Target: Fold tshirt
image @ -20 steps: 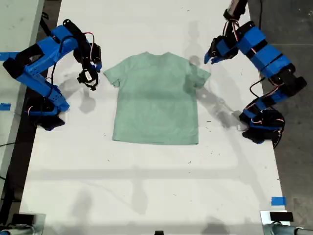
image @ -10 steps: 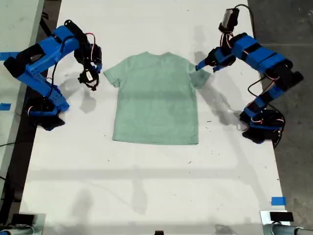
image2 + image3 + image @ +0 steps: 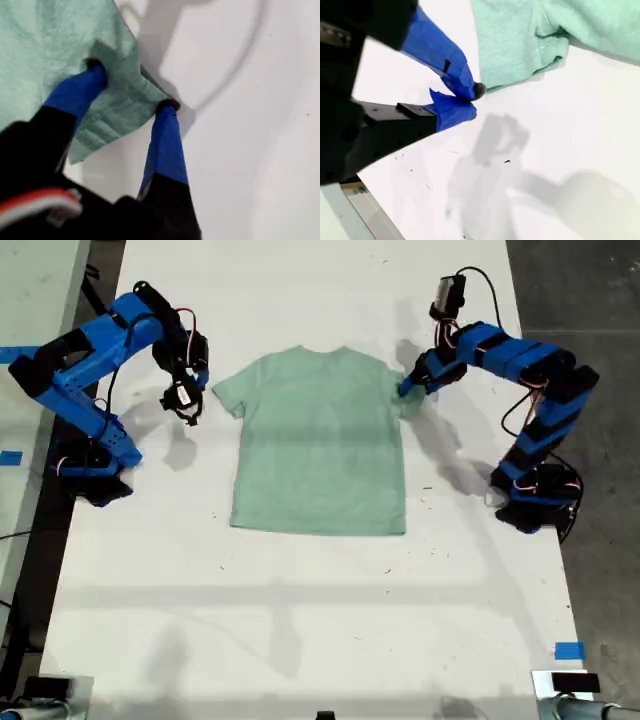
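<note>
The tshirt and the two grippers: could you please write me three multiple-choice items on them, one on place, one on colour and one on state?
1. Where is my first gripper?
A. at the tshirt's sleeve on the exterior view's right
B. at the hem
C. off the table

2. What colour is the tshirt?
A. red
B. pale mint green
C. black

3. How are the fingers of my second gripper?
A. spread wide over the cloth
B. clamped on the collar
C. shut, on no cloth, beside the sleeve

Key:
1 A: the first wrist view shows open fingers astride that sleeve.
2 B: both wrist views and the exterior view show mint green.
3 C: the second wrist view shows the tips together over bare table.
</note>
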`<state>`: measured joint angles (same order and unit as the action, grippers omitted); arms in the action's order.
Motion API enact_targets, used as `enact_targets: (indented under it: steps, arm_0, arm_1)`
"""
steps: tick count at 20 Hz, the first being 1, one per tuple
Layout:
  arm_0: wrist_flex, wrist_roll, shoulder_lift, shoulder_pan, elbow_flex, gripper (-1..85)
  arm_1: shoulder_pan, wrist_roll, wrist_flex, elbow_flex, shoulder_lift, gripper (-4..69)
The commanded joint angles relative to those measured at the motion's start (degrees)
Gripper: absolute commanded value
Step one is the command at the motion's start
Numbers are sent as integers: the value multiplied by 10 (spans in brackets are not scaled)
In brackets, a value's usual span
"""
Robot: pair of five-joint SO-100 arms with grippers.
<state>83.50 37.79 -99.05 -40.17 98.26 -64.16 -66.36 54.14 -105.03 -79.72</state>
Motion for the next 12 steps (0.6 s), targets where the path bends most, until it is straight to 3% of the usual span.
enact_targets:
  steps: [1,3,8,12]
  arm_0:
    - [7,5,-2,0,-32,0]
    - [7,4,-2,2,-31,0]
    - [6,3,-2,5,-30,0]
    - [6,2,-3,8,-26,0]
  arm_1:
    - [-6,-15,-17,19,10,44]
    - [-6,-17,-11,33,18,-18]
    - [3,-4,44,59,-4,-19]
    - [15,25,166,133,-83,-19]
